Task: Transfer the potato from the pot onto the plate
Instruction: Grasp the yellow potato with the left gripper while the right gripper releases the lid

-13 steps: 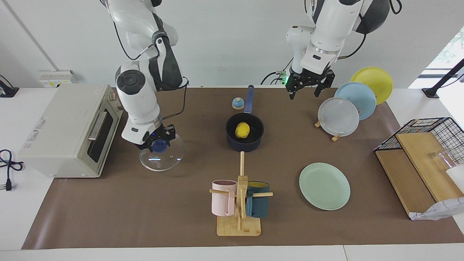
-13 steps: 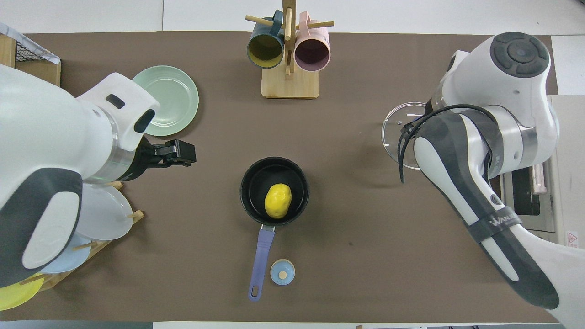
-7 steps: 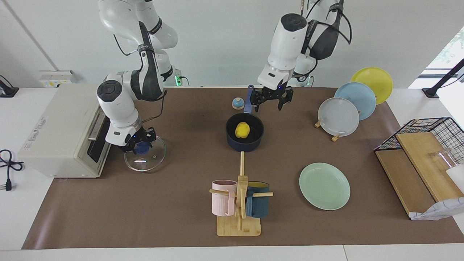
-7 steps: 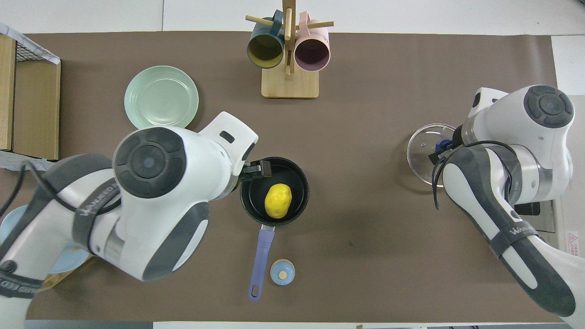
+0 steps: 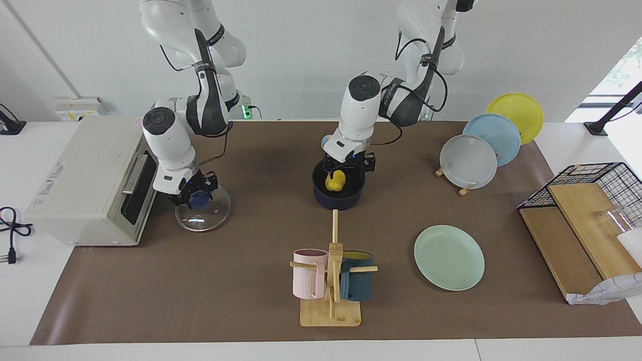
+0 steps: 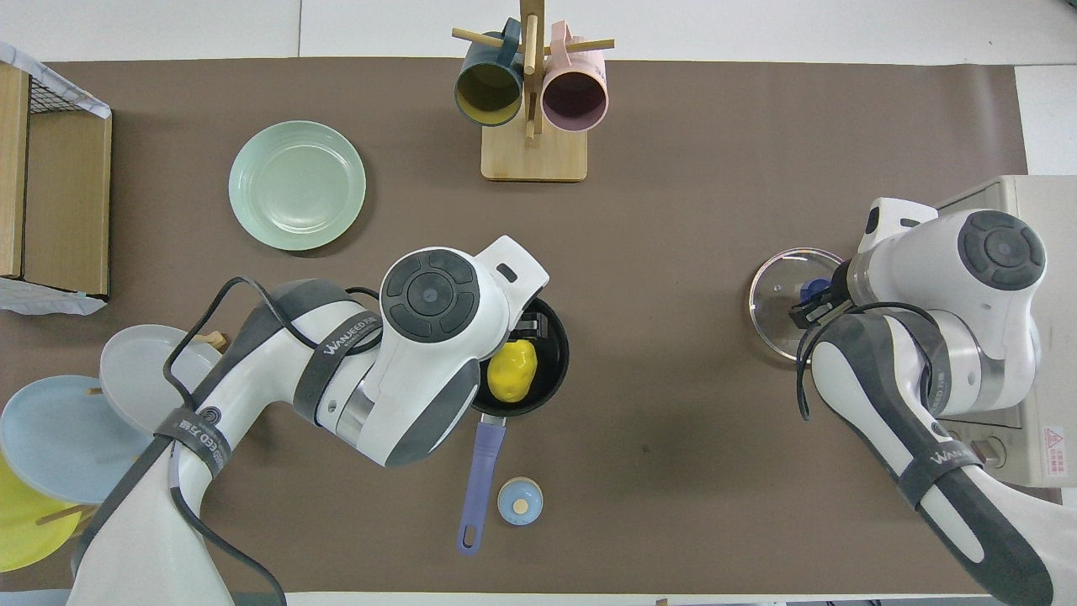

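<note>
The yellow potato (image 5: pixel 335 180) lies in the navy-blue pot (image 5: pixel 321 193) in the middle of the mat; it also shows in the overhead view (image 6: pixel 513 370). My left gripper (image 5: pixel 347 170) is above the pot, open, with its fingers still higher than the potato. From above, the left hand covers much of the pot (image 6: pixel 557 349); the blue handle (image 6: pixel 478 480) points toward the robots. The mint-green plate (image 5: pixel 449 256) lies empty farther from the robots, toward the left arm's end. My right gripper (image 5: pixel 193 193) is shut on the blue knob of a glass lid (image 5: pixel 205 218).
A toaster oven (image 5: pixel 90 180) stands beside the lid at the right arm's end. A mug rack (image 5: pixel 331 281) stands farther out than the pot. A rack with grey-white (image 5: pixel 469 160), light blue and yellow plates, and a wire basket (image 5: pixel 597 180) with boards, stand at the left arm's end.
My left gripper has swung in from the plate rack and is coming down over the pot, not yet around the potato. My right gripper has carried the glass lid toward the toaster oven.
</note>
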`<control>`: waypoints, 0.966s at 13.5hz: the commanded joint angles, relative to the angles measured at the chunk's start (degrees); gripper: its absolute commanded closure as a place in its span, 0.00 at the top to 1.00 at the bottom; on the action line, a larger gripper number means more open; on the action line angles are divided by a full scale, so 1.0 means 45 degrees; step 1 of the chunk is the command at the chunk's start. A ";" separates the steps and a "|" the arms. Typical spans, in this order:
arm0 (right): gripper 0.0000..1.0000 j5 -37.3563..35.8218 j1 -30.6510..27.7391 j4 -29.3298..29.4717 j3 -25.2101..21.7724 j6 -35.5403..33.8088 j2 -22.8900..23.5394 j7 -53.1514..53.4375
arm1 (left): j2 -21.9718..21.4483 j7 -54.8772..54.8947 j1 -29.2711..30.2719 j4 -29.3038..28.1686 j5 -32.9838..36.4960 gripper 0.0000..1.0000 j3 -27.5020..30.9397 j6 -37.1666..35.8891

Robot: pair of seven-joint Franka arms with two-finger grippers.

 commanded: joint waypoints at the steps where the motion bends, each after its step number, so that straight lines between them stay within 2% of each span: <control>1: 0.51 0.0219 -0.0342 -0.0538 0.0111 0.0360 -0.0479 -0.0580 | -0.0191 0.0226 -0.0691 -0.1135 -0.0108 1.00 0.0230 0.1021; 6: 0.53 0.0219 -0.0400 -0.0734 0.0111 0.0400 -0.0557 -0.0638 | 0.0160 0.0051 -0.1004 -0.1509 -0.0128 1.00 0.0230 0.1587; 8: 0.60 0.0200 -0.0439 -0.0773 0.0111 0.0400 -0.0557 -0.0659 | 0.0394 0.0031 -0.1004 -0.1509 -0.0128 1.00 0.0210 0.1882; 9: 0.71 0.0219 -0.0440 -0.0773 0.0111 0.0380 -0.0576 -0.0581 | 0.0473 0.0012 -0.1004 -0.1509 -0.0128 1.00 0.0210 0.2115; 10: 0.98 0.0200 -0.0420 -0.0735 0.0111 0.0341 -0.0557 -0.0503 | 0.0667 -0.0046 -0.1004 -0.1509 -0.0128 1.00 0.0210 0.2252; 13: 1.00 0.0239 -0.0401 0.0238 0.0150 -0.0572 -0.0557 -0.0114 | 0.0825 -0.0086 -0.1141 -0.1509 -0.0128 1.00 0.0230 0.2508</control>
